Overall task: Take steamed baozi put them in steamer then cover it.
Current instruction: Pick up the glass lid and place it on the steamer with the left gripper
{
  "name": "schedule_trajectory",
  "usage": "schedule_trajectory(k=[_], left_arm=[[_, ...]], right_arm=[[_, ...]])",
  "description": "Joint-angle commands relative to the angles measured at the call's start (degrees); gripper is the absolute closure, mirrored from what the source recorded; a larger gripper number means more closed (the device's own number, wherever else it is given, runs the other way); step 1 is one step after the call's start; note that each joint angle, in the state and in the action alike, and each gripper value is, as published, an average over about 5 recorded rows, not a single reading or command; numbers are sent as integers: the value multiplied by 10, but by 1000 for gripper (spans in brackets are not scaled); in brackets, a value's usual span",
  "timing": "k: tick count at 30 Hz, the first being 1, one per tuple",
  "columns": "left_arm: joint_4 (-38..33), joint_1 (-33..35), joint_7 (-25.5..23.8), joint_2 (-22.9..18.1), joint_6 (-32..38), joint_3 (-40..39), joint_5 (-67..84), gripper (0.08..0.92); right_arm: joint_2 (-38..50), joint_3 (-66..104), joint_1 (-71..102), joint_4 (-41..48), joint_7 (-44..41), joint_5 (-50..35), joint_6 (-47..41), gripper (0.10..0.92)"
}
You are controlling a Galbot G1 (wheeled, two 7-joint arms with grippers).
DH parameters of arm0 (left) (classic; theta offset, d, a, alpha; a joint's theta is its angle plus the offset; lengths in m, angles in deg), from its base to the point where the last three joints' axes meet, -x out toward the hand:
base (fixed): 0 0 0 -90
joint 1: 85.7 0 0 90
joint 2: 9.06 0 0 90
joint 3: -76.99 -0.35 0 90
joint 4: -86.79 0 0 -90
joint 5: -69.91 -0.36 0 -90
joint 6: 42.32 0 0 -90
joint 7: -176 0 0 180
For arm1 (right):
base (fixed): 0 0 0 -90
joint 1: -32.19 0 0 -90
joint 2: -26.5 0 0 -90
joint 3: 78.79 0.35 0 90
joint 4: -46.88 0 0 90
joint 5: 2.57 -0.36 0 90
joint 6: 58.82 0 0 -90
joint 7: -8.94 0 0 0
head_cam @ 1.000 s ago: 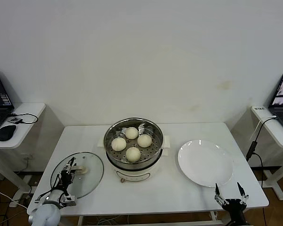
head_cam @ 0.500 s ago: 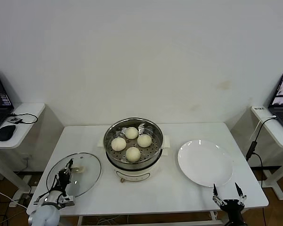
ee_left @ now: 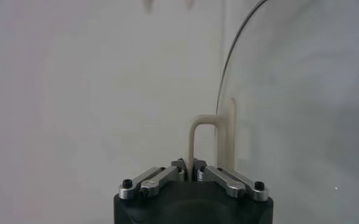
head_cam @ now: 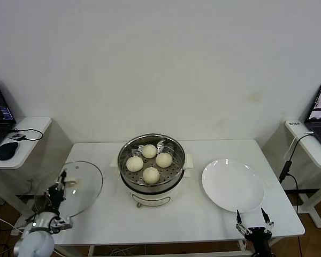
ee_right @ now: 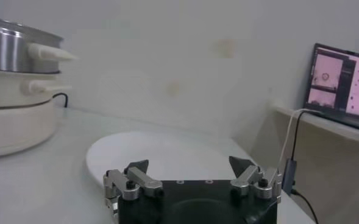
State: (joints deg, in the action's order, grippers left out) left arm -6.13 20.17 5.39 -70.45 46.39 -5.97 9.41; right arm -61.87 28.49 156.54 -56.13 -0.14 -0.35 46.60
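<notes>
We find the steamer (head_cam: 152, 166) open at the top, its four baozi (head_cam: 150, 161) sitting low inside the rim, with clear air above. The cover (head_cam: 77, 184), tilted off the table (head_cam: 203, 214) at the left edge, is clamped by its handle in our left gripper (head_cam: 59, 188); bare table lies between it and the steamer. On the right, the plate (head_cam: 232, 184) sits on the table, and our right gripper (head_cam: 251, 218), jaws spread, hangs at the front edge just beside it.
</notes>
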Motion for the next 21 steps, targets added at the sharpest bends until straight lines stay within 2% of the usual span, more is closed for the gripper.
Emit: schedule_trajectory(k=[1, 6, 12, 14, 21], left_arm=[[-196, 18, -90, 48, -92, 9, 62, 860], [-255, -8, -125, 82, -147, -51, 100, 860], [-264, -74, -133, 95, -192, -166, 101, 860], [-259, -102, -135, 86, -205, -208, 94, 860], [-211, -216, -166, 19, -251, -325, 24, 860]], right_arm=[[-1, -15, 3, 0, 1, 13, 0, 203], [-4, -30, 2, 4, 5, 28, 2, 203], [-15, -52, 1, 8, 17, 63, 6, 203], [-18, -59, 0, 12, 22, 73, 9, 203], [-21, -80, -3, 29, 41, 104, 18, 203]])
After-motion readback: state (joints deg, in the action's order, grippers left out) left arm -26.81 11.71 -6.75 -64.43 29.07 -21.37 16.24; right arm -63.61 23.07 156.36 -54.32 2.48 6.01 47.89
